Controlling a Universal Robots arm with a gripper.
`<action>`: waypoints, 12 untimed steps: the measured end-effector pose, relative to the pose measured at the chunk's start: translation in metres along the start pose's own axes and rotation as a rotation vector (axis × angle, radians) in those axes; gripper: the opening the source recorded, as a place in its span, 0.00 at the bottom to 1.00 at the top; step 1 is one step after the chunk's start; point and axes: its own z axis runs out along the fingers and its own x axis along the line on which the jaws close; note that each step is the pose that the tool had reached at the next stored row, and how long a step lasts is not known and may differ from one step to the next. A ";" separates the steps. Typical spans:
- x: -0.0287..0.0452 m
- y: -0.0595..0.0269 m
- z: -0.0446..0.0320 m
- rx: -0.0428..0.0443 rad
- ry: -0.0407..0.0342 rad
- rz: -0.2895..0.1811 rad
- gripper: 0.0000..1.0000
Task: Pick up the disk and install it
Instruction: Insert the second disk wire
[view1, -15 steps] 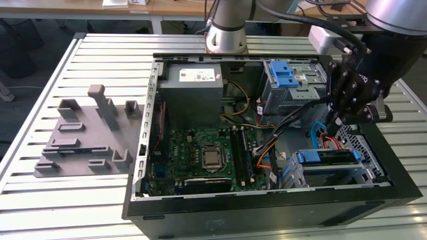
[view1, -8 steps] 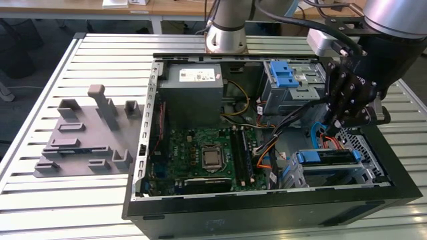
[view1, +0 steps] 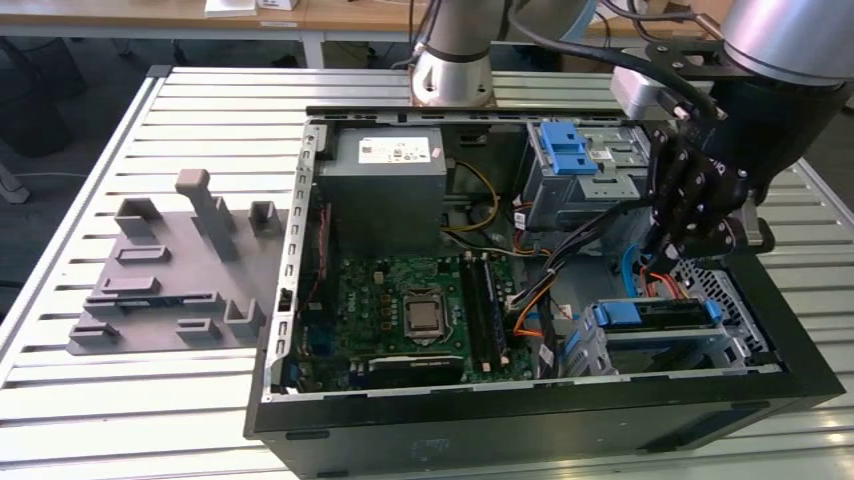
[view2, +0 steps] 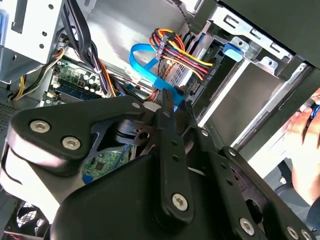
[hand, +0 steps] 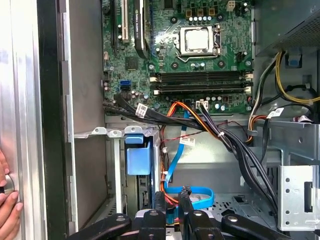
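The disk (view1: 654, 315), dark with blue side rails, lies flat in the drive bay at the case's near corner on the exterior view's right. Its blue rail end (hand: 137, 161) shows in the first wrist view. My black gripper (view1: 663, 262) reaches down into the open computer case (view1: 287, 300) just behind the disk. In both wrist views its fingers stand close together, still part open around the end of a blue flat cable (hand: 196, 193); the plug (view2: 167, 96) sticks out past the fingertips (view2: 161, 111).
A grey metal box with a white sticker (view1: 387, 175) and a silver cage with a blue latch (view1: 571, 150) fill the case's far side. Cable bundles (hand: 225, 137) cross over the motherboard (view1: 400, 310). A grey fixture plate (view1: 174, 280) lies beside the case. A person's hand (hand: 7, 200) rests at the case edge.
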 end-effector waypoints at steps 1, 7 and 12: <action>0.0000 0.0000 0.0006 -0.0001 0.0000 0.001 0.25; -0.0002 -0.0002 0.0039 -0.0011 -0.0016 0.005 0.24; 0.0002 -0.0002 0.0051 -0.0038 -0.0477 0.007 0.17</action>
